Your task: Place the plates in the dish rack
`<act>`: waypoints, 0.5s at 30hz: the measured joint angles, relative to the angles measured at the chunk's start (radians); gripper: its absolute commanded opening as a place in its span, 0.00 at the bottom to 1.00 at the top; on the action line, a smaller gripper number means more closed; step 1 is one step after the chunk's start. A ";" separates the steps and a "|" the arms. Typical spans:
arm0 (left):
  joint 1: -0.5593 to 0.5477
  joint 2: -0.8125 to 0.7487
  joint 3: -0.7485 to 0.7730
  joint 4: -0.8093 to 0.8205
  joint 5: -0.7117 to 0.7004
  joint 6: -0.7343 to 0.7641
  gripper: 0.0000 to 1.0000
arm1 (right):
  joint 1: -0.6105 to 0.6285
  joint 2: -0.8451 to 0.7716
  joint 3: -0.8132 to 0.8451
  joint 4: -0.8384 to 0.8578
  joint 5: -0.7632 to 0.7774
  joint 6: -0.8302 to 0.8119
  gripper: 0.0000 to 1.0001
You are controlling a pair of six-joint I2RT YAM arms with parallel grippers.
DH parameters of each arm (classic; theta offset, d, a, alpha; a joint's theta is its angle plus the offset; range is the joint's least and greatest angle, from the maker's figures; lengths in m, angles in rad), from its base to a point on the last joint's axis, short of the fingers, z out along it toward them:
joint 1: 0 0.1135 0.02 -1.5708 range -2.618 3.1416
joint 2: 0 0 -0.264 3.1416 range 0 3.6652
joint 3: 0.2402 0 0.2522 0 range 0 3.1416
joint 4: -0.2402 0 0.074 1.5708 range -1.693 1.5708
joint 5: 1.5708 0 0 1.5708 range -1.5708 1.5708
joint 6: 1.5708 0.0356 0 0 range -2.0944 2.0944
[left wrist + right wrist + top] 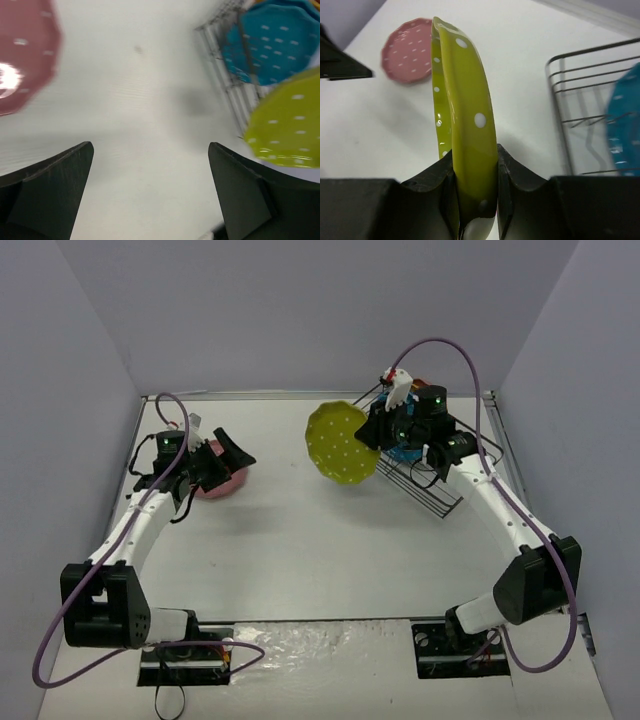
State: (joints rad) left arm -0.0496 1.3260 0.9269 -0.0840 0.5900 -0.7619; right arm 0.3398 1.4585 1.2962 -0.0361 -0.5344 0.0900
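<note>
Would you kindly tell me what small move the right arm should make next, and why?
Probably shift the green plate sideways over the rack, toward the open wires beside the teal plate. The right gripper is shut on the green plate's rim, holding it on edge just left of the rack in the top view, and the teal plate already stands inside.
</note>
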 measured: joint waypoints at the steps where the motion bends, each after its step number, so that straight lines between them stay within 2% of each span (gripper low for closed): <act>1: 0.001 -0.009 0.033 -0.076 -0.065 0.043 0.97 | -0.014 -0.012 0.009 -0.006 0.022 -0.041 0.00; 4: 0.005 -0.045 0.101 -0.257 -0.259 0.156 0.97 | -0.049 -0.043 0.028 -0.021 0.097 -0.173 0.00; 7: 0.009 -0.083 0.111 -0.370 -0.403 0.229 0.97 | -0.075 -0.052 0.043 -0.030 0.174 -0.310 0.00; 11: 0.013 -0.102 0.089 -0.446 -0.524 0.287 0.97 | -0.095 -0.048 0.052 -0.044 0.252 -0.470 0.00; 15: 0.013 -0.102 0.025 -0.472 -0.591 0.312 0.97 | -0.130 0.005 0.108 -0.053 0.265 -0.583 0.00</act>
State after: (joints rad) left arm -0.0368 1.2237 0.9514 -0.5560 -0.0013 -0.4500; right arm 0.2102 1.4637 1.4042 -0.0893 -0.2695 -0.4931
